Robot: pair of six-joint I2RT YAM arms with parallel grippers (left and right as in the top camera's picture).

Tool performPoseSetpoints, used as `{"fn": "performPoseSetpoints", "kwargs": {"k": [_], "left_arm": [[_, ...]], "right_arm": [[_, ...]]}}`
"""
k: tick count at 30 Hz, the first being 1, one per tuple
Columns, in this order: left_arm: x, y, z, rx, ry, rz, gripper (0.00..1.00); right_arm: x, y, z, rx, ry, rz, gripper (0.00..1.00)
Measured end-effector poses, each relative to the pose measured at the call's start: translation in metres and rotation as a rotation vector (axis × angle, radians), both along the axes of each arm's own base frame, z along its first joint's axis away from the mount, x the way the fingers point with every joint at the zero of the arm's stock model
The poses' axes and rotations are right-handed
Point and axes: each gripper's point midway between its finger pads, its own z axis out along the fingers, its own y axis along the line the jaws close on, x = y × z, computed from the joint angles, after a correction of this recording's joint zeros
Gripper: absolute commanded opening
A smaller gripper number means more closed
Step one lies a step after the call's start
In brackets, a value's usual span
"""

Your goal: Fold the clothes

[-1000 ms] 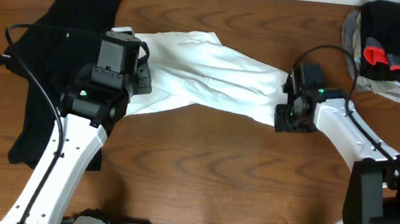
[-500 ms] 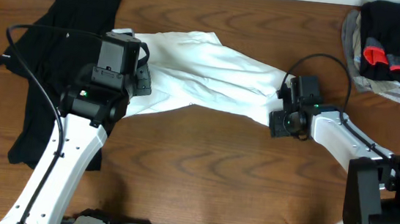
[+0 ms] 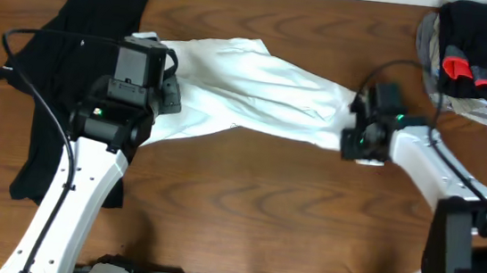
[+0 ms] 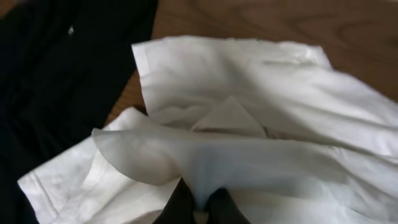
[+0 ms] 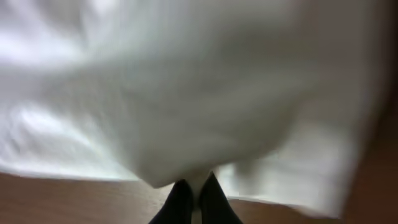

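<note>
The white T-shirt (image 3: 248, 88) lies bunched lengthwise across the middle of the table. At its left end my left gripper (image 3: 168, 96) is shut on a pinched fold of white fabric (image 4: 202, 180). My right gripper (image 3: 351, 120) is shut on the shirt's right end, and the cloth (image 5: 186, 124) drapes up from between the black fingertips (image 5: 180, 196). A long black garment (image 3: 70, 75) lies loose along the left side, partly under the left arm; it also shows as the black garment (image 4: 56, 93) in the left wrist view.
A pile of folded clothes (image 3: 475, 56), black with red and grey, sits at the back right corner. Bare wooden tabletop (image 3: 246, 200) spreads in front of the shirt. A black cable (image 3: 34, 80) loops over the left arm.
The right gripper moved in to the shirt's right end, closed on it and shifted back to the right with the cloth. The left arm barely moved.
</note>
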Motion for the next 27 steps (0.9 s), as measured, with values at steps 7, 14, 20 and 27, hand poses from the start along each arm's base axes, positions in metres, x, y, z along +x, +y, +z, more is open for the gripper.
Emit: {"fn": "performPoseSetpoints", "kwargs": {"k": [7,14,20,27], "left_arm": [[0.02,-0.004,0.061,-0.022,-0.16,-0.009,0.06],[0.032,-0.007,0.123,-0.056,-0.321,-0.011,0.06],[0.021,-0.007,0.194,-0.097,-0.48,-0.022,0.06],[-0.036,-0.014,0.28,-0.192,-0.696,-0.118,0.06]], "right_arm": [[0.074,-0.04,0.156,0.034,-0.378,-0.112,0.01],[0.089,-0.064,0.271,0.023,-0.597,-0.117,0.01],[0.068,-0.071,0.343,-0.019,-0.685,-0.071,0.01],[0.027,-0.091,0.413,-0.073,-0.791,-0.079,0.01]]}}
